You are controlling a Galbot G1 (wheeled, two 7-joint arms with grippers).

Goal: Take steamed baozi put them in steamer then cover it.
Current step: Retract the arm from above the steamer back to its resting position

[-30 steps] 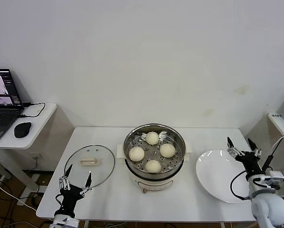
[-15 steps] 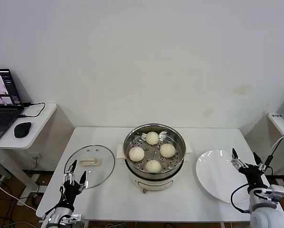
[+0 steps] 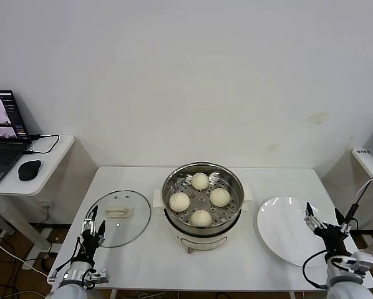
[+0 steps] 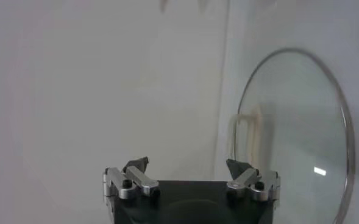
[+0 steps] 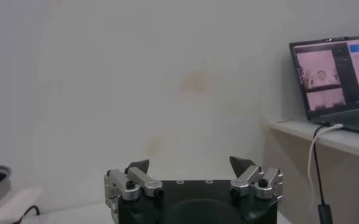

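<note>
You have four baozi [image 3: 200, 199] in the steamer [image 3: 202, 202] at table centre, the cover [image 3: 119, 217] at its 9 o'clock, and left gripper [image 3: 93, 227] and right gripper [image 3: 327, 219] both spread open, empty.

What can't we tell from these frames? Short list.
- Steamer control setting: too small to read in the head view.
- Undersides of the baozi: resting on the tray.
- Left gripper and right gripper arms: cut off by the bottom edge in the head view.
- Cover: cut by the edge in the left wrist view.
- Laptop screen content: too small.
</note>
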